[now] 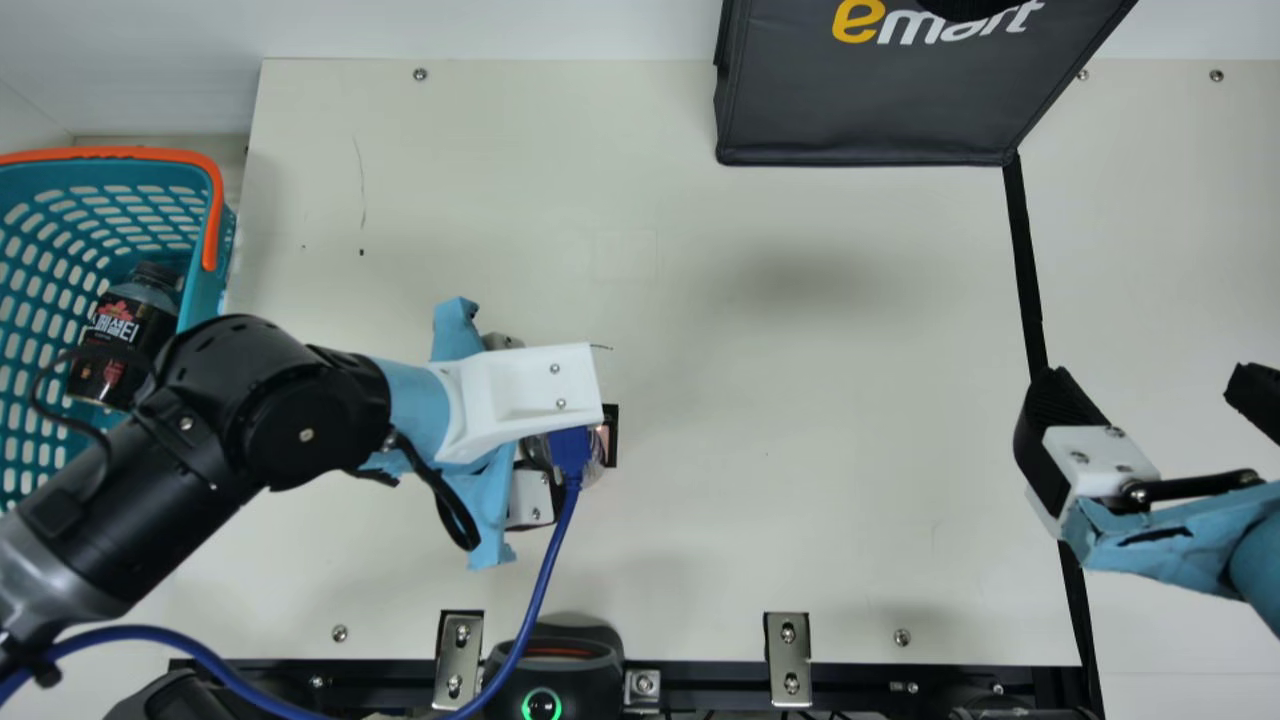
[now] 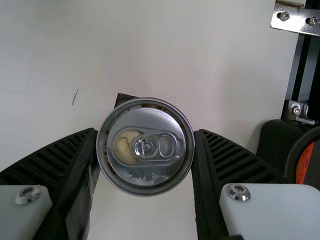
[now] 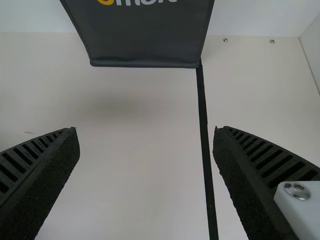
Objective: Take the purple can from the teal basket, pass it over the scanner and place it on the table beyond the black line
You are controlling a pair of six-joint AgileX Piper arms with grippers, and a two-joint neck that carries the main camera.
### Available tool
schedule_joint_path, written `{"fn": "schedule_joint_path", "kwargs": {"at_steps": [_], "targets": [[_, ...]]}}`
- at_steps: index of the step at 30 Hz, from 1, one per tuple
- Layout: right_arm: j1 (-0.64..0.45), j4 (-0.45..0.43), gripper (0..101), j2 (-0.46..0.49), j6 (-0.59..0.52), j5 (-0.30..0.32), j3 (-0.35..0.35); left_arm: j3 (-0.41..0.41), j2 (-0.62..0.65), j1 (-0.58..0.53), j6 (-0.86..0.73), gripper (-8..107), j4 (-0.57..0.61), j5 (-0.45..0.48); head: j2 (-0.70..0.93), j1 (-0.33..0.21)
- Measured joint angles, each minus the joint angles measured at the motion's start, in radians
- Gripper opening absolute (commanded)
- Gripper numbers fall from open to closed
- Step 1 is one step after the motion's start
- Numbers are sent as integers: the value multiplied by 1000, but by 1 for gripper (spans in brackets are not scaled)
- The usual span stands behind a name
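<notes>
In the main view my left gripper (image 1: 525, 398) is at the table's left-centre, its housing covering most of the can. The left wrist view shows the can (image 2: 145, 146) from above, its silver lid and tab between the ribbed fingers of my left gripper (image 2: 145, 134), which is shut on it; its side colour is hidden. My right gripper (image 1: 1150, 393) stands open near the black line (image 1: 1024, 260). In the right wrist view nothing is between the fingers of my right gripper (image 3: 146, 130). The teal basket (image 1: 204, 295) is at the main view's far left. A scanner (image 1: 553, 668) sits at the front edge.
A dark bottle (image 1: 120, 345) lies in the basket, partly behind the left arm. A black bag (image 1: 870, 105) stands at the back, beside the line's far end. Metal brackets (image 1: 788, 660) line the front edge. A blue cable (image 1: 545, 575) hangs from the left arm.
</notes>
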State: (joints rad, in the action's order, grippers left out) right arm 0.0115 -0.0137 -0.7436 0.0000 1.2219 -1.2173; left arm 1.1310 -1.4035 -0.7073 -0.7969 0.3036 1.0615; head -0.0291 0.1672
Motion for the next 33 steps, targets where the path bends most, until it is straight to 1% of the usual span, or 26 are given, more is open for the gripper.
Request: {"fn": "schedule_joint_path", "kwargs": {"at_steps": [19, 25, 33], "targets": [[0, 0, 95, 0, 0, 0, 0, -10, -8, 6, 6, 89, 12, -29, 0, 0], [0, 0, 95, 0, 0, 0, 0, -29, 24, 11, 44, 90, -15, -19, 0, 0], [0, 0, 95, 0, 0, 0, 0, -86, 106, 36, 129, 90, -70, -9, 2, 0]]}}
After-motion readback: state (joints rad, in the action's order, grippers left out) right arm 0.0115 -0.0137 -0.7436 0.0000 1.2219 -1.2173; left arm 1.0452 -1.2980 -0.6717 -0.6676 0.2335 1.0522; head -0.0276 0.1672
